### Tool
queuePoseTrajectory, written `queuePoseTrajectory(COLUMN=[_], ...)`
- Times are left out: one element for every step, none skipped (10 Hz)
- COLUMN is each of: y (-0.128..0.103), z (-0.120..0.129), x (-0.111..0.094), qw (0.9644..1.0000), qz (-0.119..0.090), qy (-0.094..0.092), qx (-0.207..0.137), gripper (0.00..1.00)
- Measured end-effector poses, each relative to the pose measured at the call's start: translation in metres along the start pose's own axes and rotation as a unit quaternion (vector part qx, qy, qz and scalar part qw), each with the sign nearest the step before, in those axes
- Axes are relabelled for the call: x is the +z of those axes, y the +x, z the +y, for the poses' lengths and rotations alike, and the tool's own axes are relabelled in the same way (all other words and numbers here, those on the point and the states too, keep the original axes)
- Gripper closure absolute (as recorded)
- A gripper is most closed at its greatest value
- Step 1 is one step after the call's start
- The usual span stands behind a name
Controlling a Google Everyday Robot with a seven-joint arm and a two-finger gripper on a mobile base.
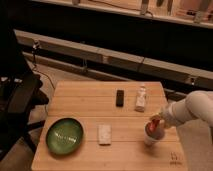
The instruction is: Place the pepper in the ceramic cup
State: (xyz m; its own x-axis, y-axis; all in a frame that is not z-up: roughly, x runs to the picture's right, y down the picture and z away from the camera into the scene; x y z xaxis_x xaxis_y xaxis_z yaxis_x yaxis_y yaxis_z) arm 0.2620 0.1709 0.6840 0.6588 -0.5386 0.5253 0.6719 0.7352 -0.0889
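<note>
The white robot arm (192,111) reaches in from the right edge of the light wooden table (90,107), and its gripper (156,123) hangs just over the small pale whitish-grey ceramic cup (151,136), which stands near the table's front right corner. Pinched in the claw is the small shiny red pepper (155,124) — it sits right at the cup's mouth, its lower end at or barely inside the rim; from where I stand I cannot tell which. The task looks close to its end: what remains, I judge, is to let go.

The risks lie in that release. If the pepper hangs off-centre over the small opening, it could catch the rim and tip out onto the wood, perhaps rolling toward the near right edge. The cup is light-looking and narrow, so a nudge from the claw as it opens or lifts could knock it over — and it stands not far from the table's front edge. A pepper longer than the cup is deep may also lean out and topple after release.

Elsewhere, well apart: a round green plate (65,135) by the front left corner, a small white rectangular block (104,134) near the front middle, a dark rectangular object (120,97) toward the back, and a clear plastic bottle (141,97) just beside it, behind the cup.
</note>
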Motion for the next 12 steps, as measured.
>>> queuePoseTrajectory(y=[-0.002, -0.005, -0.007, -0.009, -0.009, -0.010, -0.008, -0.003, 0.000, -0.001, -0.003, -0.004], z=[0.003, 0.007, 0.010, 0.012, 0.013, 0.015, 0.013, 0.008, 0.002, 0.000, 0.004, 0.006], x=[0.001, 0.001, 0.003, 0.004, 0.004, 0.006, 0.005, 0.000, -0.002, -0.002, -0.002, -0.002], qw=[1.0000, 1.0000, 0.9999, 0.9998, 0.9998, 0.9996, 0.9997, 0.9998, 0.9999, 0.9999, 0.9998, 0.9998], qz=[-0.002, -0.004, -0.005, -0.006, -0.006, -0.010, -0.008, -0.005, -0.005, -0.006, -0.007, -0.007], qy=[-0.002, -0.004, -0.006, -0.008, -0.009, -0.011, -0.008, -0.006, -0.004, -0.005, -0.007, -0.007], qx=[0.002, 0.007, 0.012, 0.015, 0.019, 0.025, 0.022, 0.017, 0.013, 0.012, 0.016, 0.019], gripper=[0.74, 0.62, 0.52, 0.41, 0.34, 0.24, 0.20, 0.20, 0.20, 0.20, 0.20, 0.20])
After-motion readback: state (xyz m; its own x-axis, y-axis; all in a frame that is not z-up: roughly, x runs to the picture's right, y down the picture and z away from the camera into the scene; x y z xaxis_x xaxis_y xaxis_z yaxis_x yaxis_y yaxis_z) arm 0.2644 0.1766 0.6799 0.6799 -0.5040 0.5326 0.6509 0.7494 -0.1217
